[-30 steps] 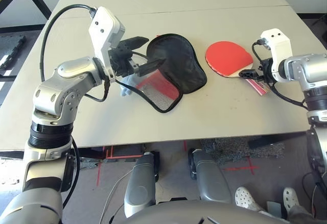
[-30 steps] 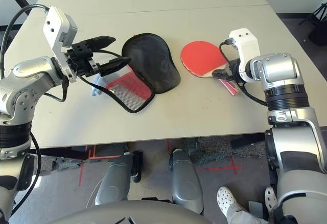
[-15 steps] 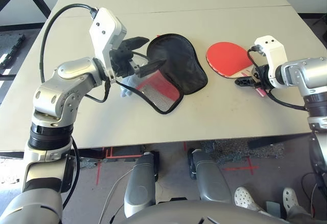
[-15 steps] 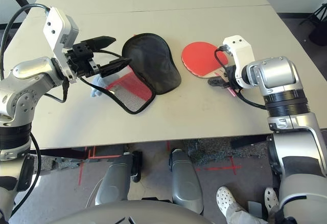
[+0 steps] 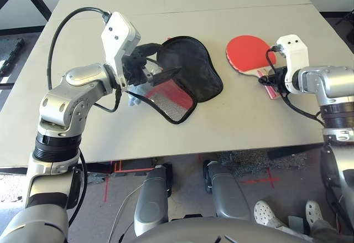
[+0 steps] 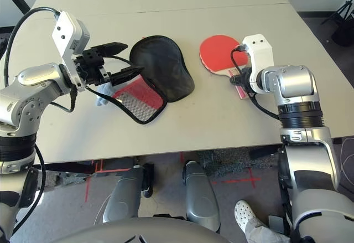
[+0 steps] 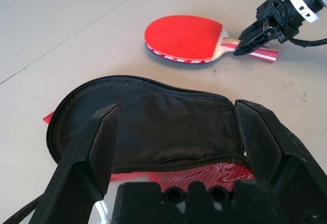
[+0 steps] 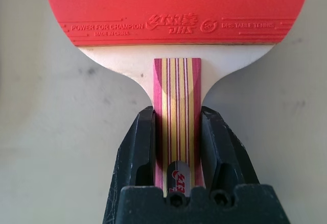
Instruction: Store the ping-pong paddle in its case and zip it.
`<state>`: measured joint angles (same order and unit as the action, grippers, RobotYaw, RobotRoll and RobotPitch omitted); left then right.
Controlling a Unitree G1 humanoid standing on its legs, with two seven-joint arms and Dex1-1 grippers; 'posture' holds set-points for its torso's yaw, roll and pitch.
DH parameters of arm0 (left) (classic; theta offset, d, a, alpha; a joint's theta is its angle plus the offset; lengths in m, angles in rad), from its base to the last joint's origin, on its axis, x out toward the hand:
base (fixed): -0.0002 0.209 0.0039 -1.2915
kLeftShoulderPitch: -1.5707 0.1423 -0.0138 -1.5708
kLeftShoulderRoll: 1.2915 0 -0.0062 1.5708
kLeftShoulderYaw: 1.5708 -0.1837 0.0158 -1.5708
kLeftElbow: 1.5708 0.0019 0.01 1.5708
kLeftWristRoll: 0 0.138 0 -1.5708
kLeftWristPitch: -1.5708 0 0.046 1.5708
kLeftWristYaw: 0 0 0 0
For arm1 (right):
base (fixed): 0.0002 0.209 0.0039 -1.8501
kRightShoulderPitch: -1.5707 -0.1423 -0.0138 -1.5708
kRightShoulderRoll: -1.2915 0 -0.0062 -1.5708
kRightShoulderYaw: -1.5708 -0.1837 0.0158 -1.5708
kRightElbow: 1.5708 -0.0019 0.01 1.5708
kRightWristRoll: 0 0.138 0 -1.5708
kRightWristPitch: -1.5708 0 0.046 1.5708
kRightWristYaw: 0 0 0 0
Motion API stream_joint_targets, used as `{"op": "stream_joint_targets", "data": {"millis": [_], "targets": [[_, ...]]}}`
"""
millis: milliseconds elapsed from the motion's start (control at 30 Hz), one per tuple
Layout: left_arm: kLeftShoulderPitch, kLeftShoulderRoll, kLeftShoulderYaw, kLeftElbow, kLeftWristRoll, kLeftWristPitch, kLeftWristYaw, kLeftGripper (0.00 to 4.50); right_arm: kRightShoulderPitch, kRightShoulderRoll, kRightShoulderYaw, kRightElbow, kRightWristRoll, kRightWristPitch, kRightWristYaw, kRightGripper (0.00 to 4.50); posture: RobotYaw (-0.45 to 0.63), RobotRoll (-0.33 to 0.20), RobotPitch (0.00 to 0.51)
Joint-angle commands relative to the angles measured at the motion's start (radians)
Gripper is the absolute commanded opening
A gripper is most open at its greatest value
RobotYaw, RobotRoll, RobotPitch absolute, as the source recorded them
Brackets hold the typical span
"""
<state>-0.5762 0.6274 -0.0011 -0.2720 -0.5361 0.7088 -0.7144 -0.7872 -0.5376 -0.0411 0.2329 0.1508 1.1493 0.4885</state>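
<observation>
Right wrist view: pincer [image 8: 178, 110] closed on paddle handle [image 8: 178, 91]; left pincer [image 7: 179, 109] wide.

From here I can see the left jaws [image 7: 180, 155] spread wide over the opened case [image 7: 168, 124], with its black lining showing and a zipper edging running round it. Down between the jaws there's a strip of red under mesh, and a little red corner pokes out past the black rim. Beyond it, on the pale counter [image 7: 61, 35], is the ping-pong paddle [image 7: 184, 38], red face up, its pink-striped handle between the right jaws [image 7: 253, 38]. Paddle and case lie apart.
</observation>
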Motion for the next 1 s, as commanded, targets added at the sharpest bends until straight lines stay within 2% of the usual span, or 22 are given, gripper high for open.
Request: {"op": "stream_joint_targets", "data": {"millis": [33,333,567,800,1000], "targets": [[0.011,0.002,-0.006,-0.011,0.011,0.002,-0.004,4.50,-0.052,0.039,-0.022,-0.078,0.024,0.009,-0.036,1.08,0.03,0.000,0.197],[0.028,0.005,0.000,-0.027,0.017,0.004,0.001,4.50,-0.106,0.234,0.012,-0.167,0.034,0.072,-0.151,1.08,0.05,0.000,0.197],[0.043,0.003,0.004,-0.041,0.018,0.006,0.010,4.50,-0.108,0.321,0.102,-0.155,0.021,0.088,-0.195,1.08,0.07,0.000,0.199],[0.056,-0.001,0.004,-0.057,0.015,0.010,0.024,4.50,-0.120,0.375,0.165,-0.141,0.019,0.105,-0.215,1.08,0.08,0.000,0.201],[0.061,-0.003,0.003,-0.062,0.014,0.009,0.032,4.50,-0.130,0.377,0.197,-0.098,0.013,0.091,-0.207,1.08,0.08,0.000,0.201]]}}
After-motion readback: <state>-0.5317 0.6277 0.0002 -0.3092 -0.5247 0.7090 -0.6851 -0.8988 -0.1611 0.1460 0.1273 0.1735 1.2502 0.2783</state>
